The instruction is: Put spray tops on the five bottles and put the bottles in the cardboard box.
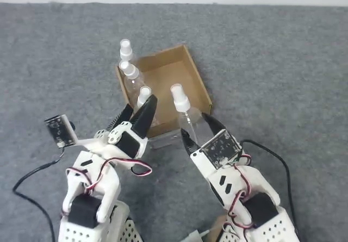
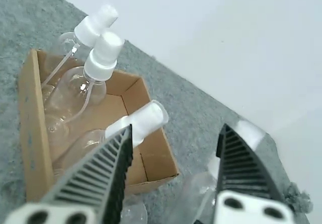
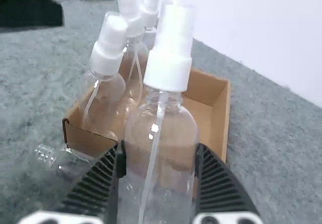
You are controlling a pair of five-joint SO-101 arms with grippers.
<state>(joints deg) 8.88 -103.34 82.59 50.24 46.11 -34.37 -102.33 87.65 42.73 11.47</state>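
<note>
bottle (image 3: 158,133), clear and white-capped, sits clamped in right jaws; left jaws gape, seemingly empty.

Surface: desk (image 1: 272,62) covered in grey, carpet-like material.
Box: cardboard box (image 1: 168,76) sits flat near mid-desk, open side up.
Loose item: uncapped bottle (image 1: 163,139) lies on its side, just beside the box's near wall.
Cables: black cable (image 1: 32,178) trails at the near left; another black lead (image 1: 278,163) at the near right.

My work surface is a grey, coarse-fibred fabric mat (image 1: 283,62). A plain white wall (image 2: 226,32) bounds its far edge. A black shape (image 3: 30,7), unidentifiable, lies beyond me.
</note>
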